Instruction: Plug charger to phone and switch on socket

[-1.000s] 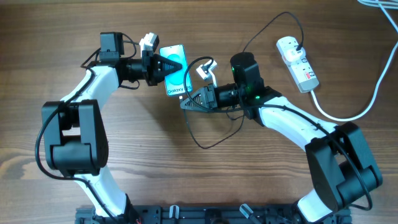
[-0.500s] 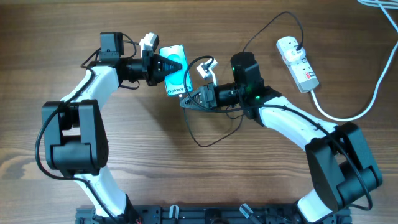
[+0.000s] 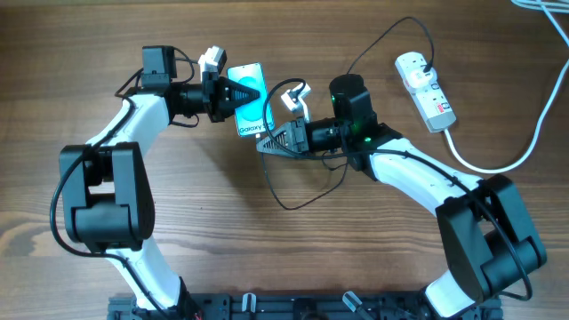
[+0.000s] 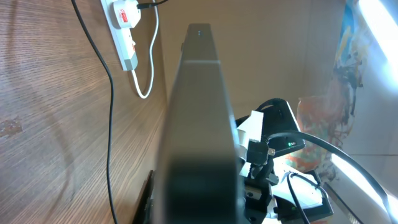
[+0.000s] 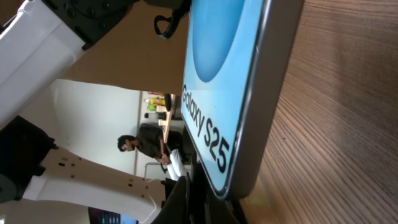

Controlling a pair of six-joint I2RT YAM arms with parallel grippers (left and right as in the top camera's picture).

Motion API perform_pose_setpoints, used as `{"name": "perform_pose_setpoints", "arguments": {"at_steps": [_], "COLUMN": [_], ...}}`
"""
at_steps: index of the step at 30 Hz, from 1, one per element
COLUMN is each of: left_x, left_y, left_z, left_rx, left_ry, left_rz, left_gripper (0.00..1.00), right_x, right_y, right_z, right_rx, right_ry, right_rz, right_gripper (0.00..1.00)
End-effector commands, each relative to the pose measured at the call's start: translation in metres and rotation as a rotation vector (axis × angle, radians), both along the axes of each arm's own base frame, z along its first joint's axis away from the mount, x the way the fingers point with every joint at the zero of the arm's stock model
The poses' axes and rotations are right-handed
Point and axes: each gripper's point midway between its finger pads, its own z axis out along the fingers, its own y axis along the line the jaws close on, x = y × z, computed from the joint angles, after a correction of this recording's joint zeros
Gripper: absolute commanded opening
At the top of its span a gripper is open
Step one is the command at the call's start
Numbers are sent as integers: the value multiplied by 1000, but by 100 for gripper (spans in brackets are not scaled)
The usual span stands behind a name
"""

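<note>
Overhead: phone (image 3: 252, 118) in left pincer (image 3: 256, 92)

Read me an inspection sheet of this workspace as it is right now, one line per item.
Surface: wooden table, bare grain, no spills seen.
Job's things: phone with its cyan screen facing up; charger is plugged in at the socket; switch position is too small to tell.
Clutter: nothing seen.
Hands: left hand is shut on the phone; right hand is shut at the phone's lower end, and the charger runs into it with the plug tip hidden.
Cables: the charger loops slack across the table; white cord leaves the frame on the right.
Surroundings: a person is in the background of the right wrist view.
</note>
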Motion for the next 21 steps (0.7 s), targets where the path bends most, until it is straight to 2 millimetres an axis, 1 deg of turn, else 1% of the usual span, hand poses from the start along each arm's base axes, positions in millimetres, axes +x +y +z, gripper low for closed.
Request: {"name": "perform_pose_setpoints", "arguments": {"at_steps": [1, 12, 16, 21], "left_x": [-3, -3, -3, -3], "left_y": [0, 0, 0, 0], "left_z": [7, 7, 7, 7], "left_rx": [-31, -31, -31, -31], "left_ry": [-30, -30, -30, -30], "left_rz": [-19, -19, -19, -19], "left_gripper": [4, 4, 4, 4], "right_x": [10, 22, 23, 26], "right_y": [0, -2, -2, -4], "right_z": [-7, -13, -14, -20], "right_rx": [-22, -60, -63, -91], "right_ry": [11, -4, -5, 9], "right_rz": [-49, -117, -124, -151], "right_gripper": [4, 4, 4, 6]}}
